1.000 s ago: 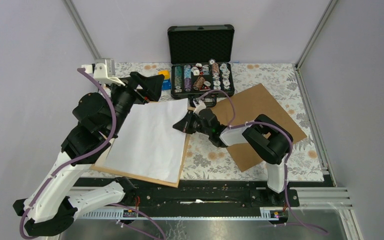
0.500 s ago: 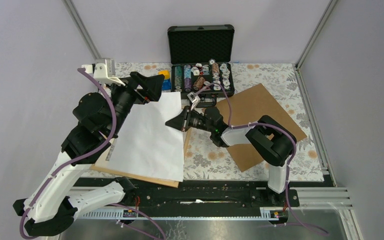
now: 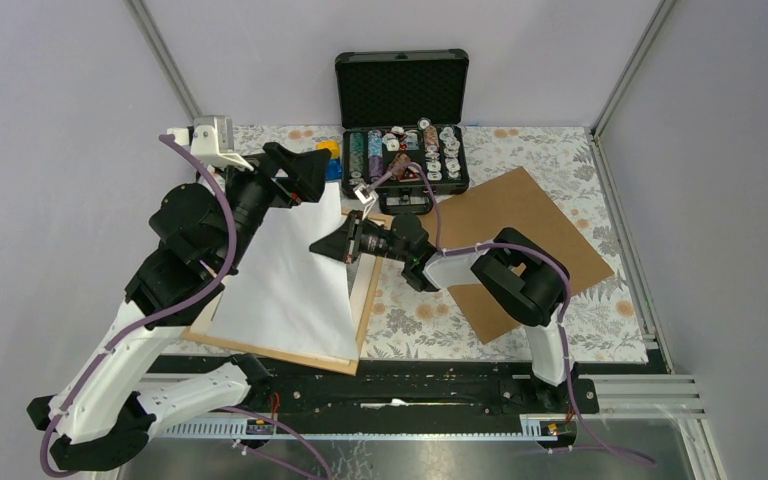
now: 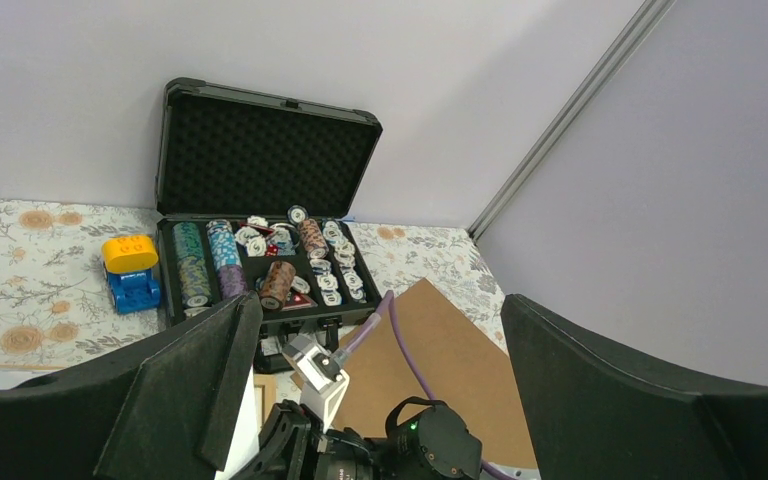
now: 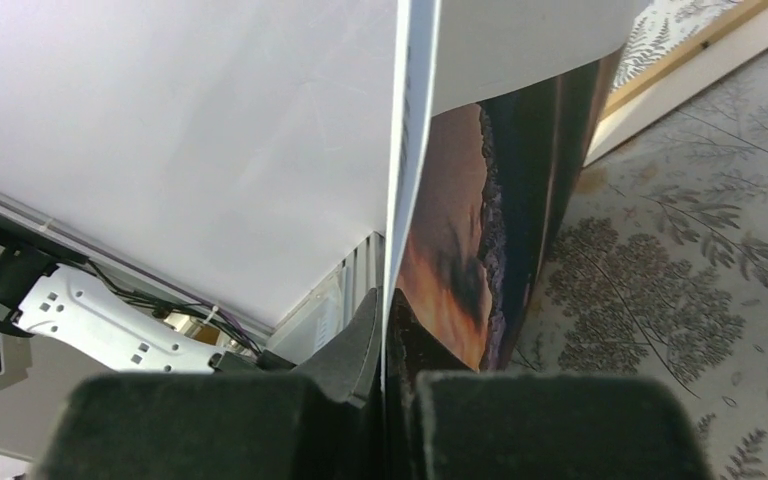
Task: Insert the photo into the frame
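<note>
The right fingers are closed tight on the right edge of the photo. That edge is raised, so the sheet slopes up from the left side of the worktop toward its middle. The left fingers stand wide apart by the sheet's far edge with nothing in them. The frame lies flat beneath the photo near the worktop's near left corner.

My worry is that single pinch. I think thin paper held at one spot can buckle or crease there. If I swing it too briskly, the free edge may drag and land askew across the frame's rail instead of inside it. A loose grip would let it slide out. The two arms are also close together over the far left of the worktop, so a careless move could knock them together or crumple the sheet between them.

From above I see only the photo's white back. The right wrist camera shows the sheet almost edge-on, with the orange and dark print on its under face and the paper seated between the pads. The left wrist camera shows its own fingers gaping, with the black case and brown backing sheet beyond.
</note>
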